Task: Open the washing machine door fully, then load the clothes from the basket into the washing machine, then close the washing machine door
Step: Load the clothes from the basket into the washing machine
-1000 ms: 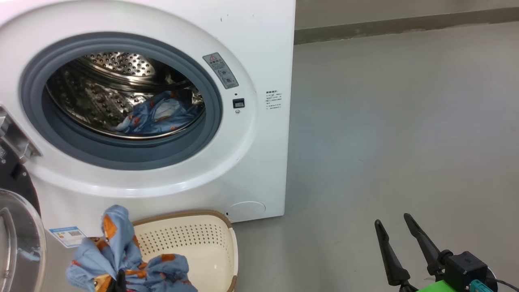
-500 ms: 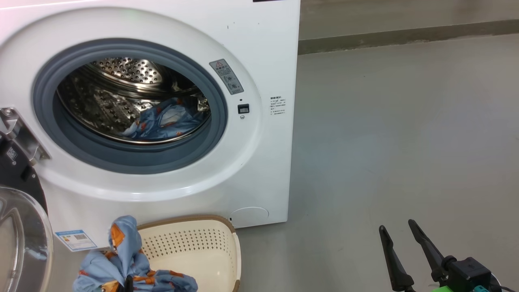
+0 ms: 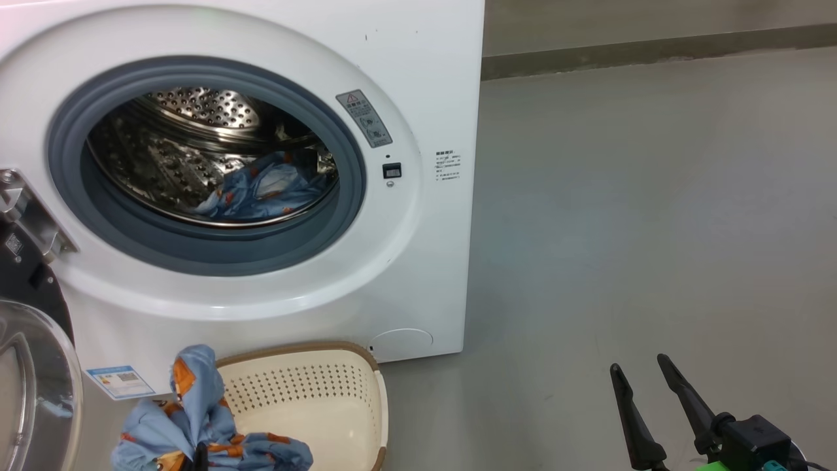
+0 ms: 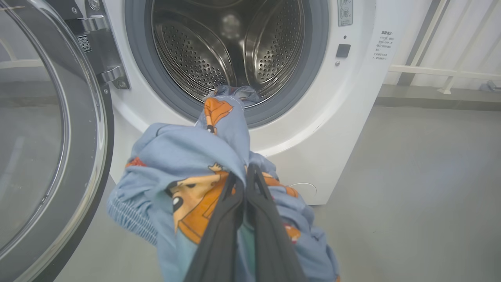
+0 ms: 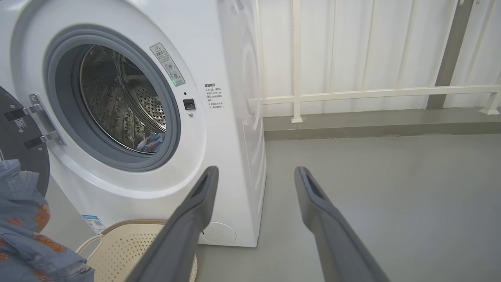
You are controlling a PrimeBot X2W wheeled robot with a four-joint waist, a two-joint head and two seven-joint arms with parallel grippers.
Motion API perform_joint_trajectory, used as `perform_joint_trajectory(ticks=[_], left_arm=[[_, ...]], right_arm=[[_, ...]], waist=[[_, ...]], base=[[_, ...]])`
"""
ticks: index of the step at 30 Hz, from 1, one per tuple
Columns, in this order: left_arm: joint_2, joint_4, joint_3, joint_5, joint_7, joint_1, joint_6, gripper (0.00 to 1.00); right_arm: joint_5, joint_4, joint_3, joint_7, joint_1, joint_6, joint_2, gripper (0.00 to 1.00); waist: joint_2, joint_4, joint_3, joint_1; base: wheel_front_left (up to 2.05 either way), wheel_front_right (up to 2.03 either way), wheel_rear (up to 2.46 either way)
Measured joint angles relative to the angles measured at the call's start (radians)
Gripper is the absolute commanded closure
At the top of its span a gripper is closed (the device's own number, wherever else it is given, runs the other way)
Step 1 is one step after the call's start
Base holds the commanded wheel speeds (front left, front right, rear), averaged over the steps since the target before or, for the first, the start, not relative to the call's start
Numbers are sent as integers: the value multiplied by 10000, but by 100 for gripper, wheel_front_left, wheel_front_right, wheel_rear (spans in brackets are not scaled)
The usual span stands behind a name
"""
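The white washing machine [image 3: 418,78] stands with its drum exposed, and one light blue bear-print garment [image 3: 268,186] lies inside. Its glossy door [image 4: 51,129] hangs swung wide on the left hinge. My left gripper [image 4: 244,176] is shut on a bunched piece of the clothes [image 4: 188,164], holding it up below the drum mouth. That bundle [image 3: 196,425] hangs over the left end of the cream basket [image 3: 327,399]. The visible inside of the basket is bare. Low at the right, my right gripper [image 3: 641,373] stands open over the floor, holding nothing.
A blue label sticker [image 3: 121,381] sits low on the machine's front. A white railing [image 5: 372,94] and a raised kerb [image 3: 654,52] run behind. Grey floor [image 3: 654,229] stretches to the machine's right.
The head camera has shifted a little, so the whole picture has moved. The held garment still hangs over the basket's left end, and the right gripper keeps its place and stays open.
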Motion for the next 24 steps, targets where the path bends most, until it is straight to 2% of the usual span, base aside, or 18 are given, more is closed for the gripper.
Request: perform_joint_trajectory(ticks=[7, 16, 24], left_arm=[[0, 6, -96, -2, 0, -448, -19, 100], [-10, 416, 46, -13, -2, -1513, -25, 100], [77, 1083, 416, 104, -2, -3370, -113, 100]], right_arm=[[0, 0, 67, 0, -23, 0, 19, 0], [0, -8, 144, 0, -90, 0, 73, 0], [12, -136, 203, 0, -721, 0, 117, 0]], waist=[[0, -38, 169, 0], [0, -411, 547, 0], [0, -776, 1378, 1]], base=[[0, 0, 0], [0, 0, 0], [0, 0, 0]])
